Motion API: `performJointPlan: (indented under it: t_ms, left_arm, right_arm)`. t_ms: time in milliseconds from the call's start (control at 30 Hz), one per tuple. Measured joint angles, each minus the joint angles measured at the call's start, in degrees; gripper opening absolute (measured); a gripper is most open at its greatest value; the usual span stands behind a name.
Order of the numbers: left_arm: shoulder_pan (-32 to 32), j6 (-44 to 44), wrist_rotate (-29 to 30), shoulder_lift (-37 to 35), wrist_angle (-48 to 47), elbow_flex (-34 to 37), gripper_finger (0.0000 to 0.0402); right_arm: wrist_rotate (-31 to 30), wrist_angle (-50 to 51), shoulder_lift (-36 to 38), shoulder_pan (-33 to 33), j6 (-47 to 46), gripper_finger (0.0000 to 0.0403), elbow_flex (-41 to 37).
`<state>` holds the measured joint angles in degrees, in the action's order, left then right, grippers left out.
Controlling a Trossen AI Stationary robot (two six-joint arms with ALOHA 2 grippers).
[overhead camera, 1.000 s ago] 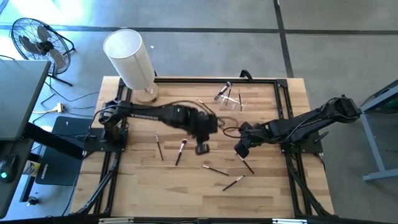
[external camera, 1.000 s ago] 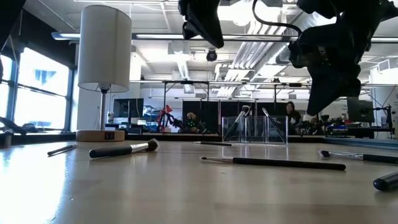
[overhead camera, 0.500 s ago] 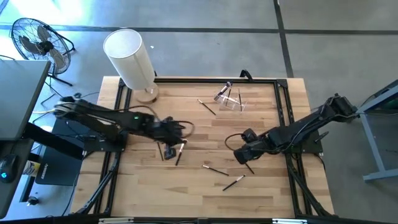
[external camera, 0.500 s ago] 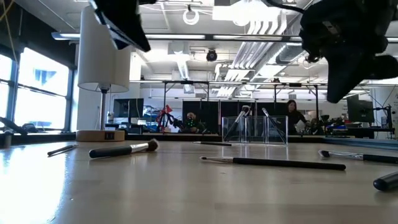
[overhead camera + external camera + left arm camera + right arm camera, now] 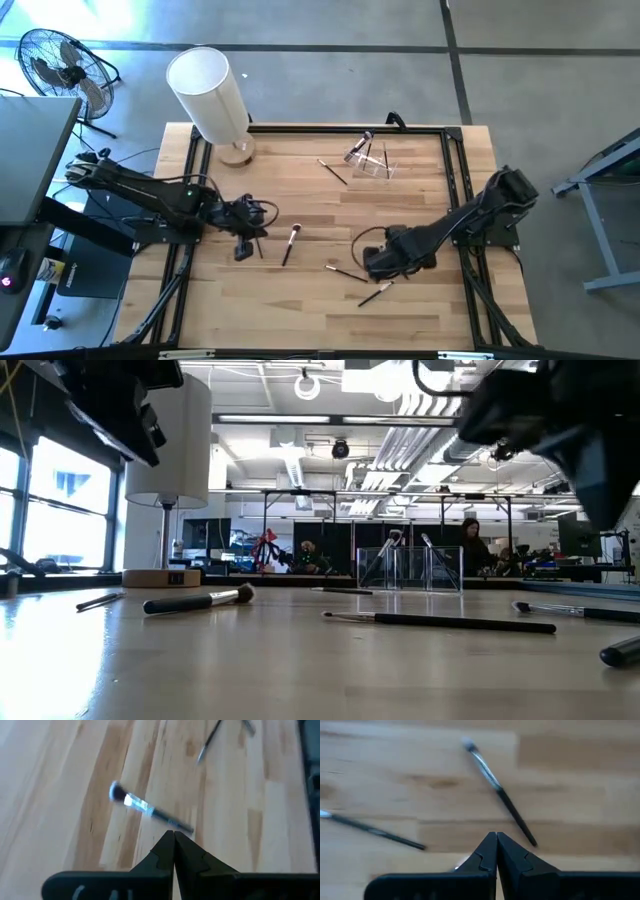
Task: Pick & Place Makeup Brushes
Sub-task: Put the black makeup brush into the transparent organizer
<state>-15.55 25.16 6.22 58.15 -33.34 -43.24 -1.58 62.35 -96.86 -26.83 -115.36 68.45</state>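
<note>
Brushes lie scattered over the wooden table (image 5: pixel 430 310): a pale-tipped brush (image 5: pixel 291 243) near centre, a thin brush (image 5: pixel 347 271) and a dark brush (image 5: pixel 375 292) toward five o'clock, one more brush (image 5: pixel 332 171) at twelve beside a clear holder (image 5: pixel 370 160) with two standing in it. Left gripper (image 5: pixel 243 250), at nine o'clock of the pale-tipped brush, has its fingers pressed together, empty. Right gripper (image 5: pixel 372 264), fingers likewise together and empty, hovers at three o'clock of the thin brush. A white lamp (image 5: pixel 210 95) stands at eleven.

text: none showing legibly | arms: no branding reading | worktop: no labels | room behind: no signs reading
</note>
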Motion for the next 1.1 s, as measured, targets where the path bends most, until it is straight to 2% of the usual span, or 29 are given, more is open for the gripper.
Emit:
performJointPlan:
  t_ms: [133,633,1100]
  left_arm:
    - [0.2,-2.1,-2.8,0.0,-0.2,0.0,0.0000]
    - [0.1,-5.4,-3.5,0.0,-1.1,0.0,0.0000]
    - [0.1,-5.6,-4.3,0.1,-2.0,0.0,0.0000]
  right_arm:
    - [4.4,-0.7,-2.2,-1.3,-5.1,0.0016,0.0]
    - [9.1,-6.7,-5.5,-2.1,-10.4,0.0107,0.0]
    - [10.4,-8.6,-11.3,-2.5,-12.3,0.0097,0.0]
